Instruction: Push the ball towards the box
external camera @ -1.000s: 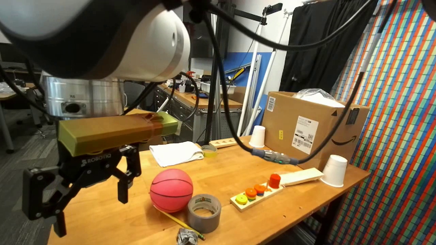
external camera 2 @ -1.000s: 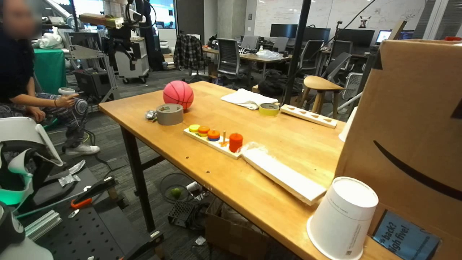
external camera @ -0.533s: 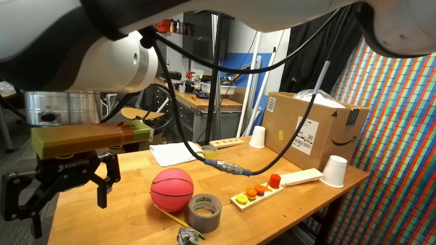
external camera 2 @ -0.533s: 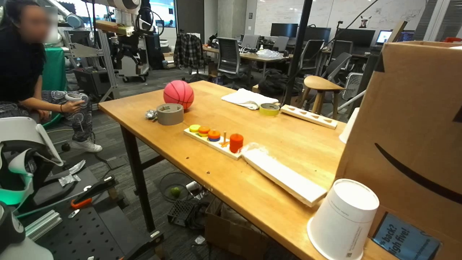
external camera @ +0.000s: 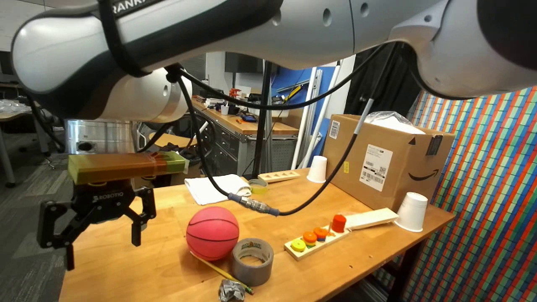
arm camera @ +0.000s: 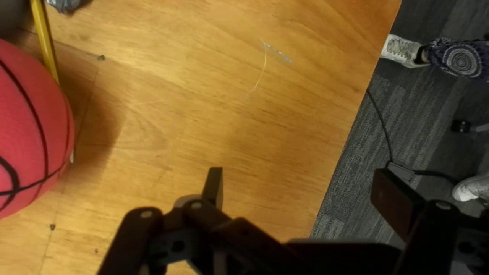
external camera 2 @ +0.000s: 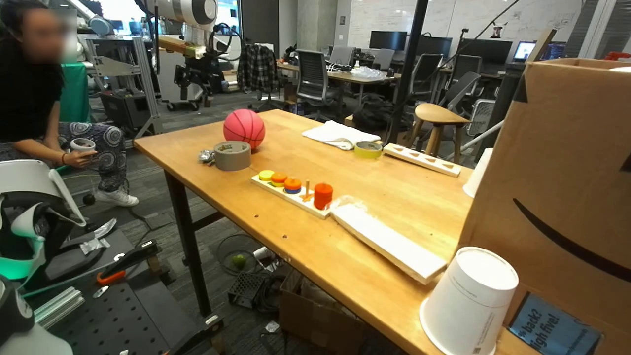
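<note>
The pink basketball-patterned ball (external camera: 212,233) rests on the wooden table in both exterior views (external camera 2: 244,129). In the wrist view the ball (arm camera: 32,133) is at the left edge, partly cut off. The brown cardboard box (external camera: 400,167) stands at the far end of the table. It also fills the right side of an exterior view (external camera 2: 567,172). My gripper (external camera: 103,256) is open and empty, pointing down, above and apart from the ball on its side away from the box. In the wrist view the gripper (arm camera: 297,172) has one finger over the table and one over the floor.
A grey tape roll (external camera: 254,274) stands by the ball on the box side. A pencil (external camera: 218,270) and crumpled foil (external camera: 230,290) lie close by. A ring stacker (external camera: 316,241), white board (external camera: 371,218), cups (external camera: 411,212) and towel (external camera: 216,188) lie about. A person (external camera 2: 29,93) sits beyond the table.
The gripper swung left, then partly back right and looks smaller in an exterior view. In an exterior view it shifted right. It stays open. The ball and box have not moved.
</note>
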You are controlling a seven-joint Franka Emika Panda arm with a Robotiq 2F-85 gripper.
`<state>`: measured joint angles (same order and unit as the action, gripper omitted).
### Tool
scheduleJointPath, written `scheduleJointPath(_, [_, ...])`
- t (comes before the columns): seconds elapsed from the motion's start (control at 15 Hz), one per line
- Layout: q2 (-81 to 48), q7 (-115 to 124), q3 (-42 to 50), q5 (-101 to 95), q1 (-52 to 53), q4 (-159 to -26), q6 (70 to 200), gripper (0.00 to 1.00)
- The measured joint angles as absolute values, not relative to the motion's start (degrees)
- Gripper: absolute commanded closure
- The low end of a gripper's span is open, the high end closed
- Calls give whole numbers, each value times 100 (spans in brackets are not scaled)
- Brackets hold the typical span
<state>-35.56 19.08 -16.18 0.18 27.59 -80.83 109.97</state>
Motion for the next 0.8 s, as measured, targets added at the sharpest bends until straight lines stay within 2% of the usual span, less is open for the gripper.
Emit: scheduleJointPath(0.8, [-3551, 1749, -1204, 933, 1826, -8792, 11197, 0])
